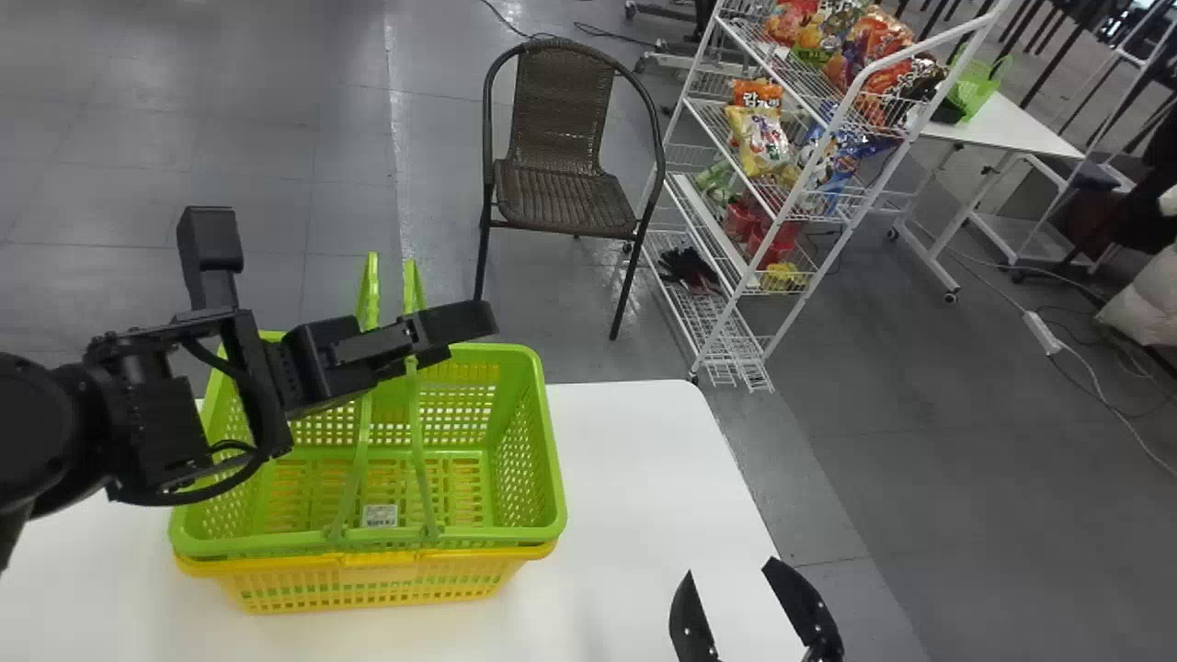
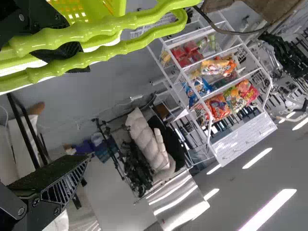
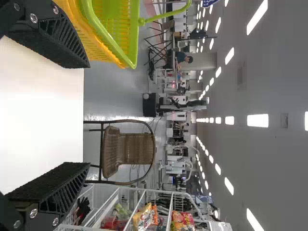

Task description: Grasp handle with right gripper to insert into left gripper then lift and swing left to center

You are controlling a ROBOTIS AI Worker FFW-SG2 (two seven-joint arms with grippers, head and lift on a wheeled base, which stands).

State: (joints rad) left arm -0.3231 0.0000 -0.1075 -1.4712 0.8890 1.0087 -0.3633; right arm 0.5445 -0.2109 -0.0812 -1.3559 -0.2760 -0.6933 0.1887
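Lower left of the head view: a green basket nested in a yellow basket, its handles upright beside my left gripper. I hold that gripper's fingers wide apart, presumably to receive them. My right gripper, lower right, is also spread, presumably for grasping them. A small white label lies within the green basket, its print illegible.

Below the left gripper, a bright green plastic basket, upright, sides full of small holes, nested in a yellow basket. Twin green handles raised, bumpy along the grips, close beside one left finger. Stack well apart from the right gripper.
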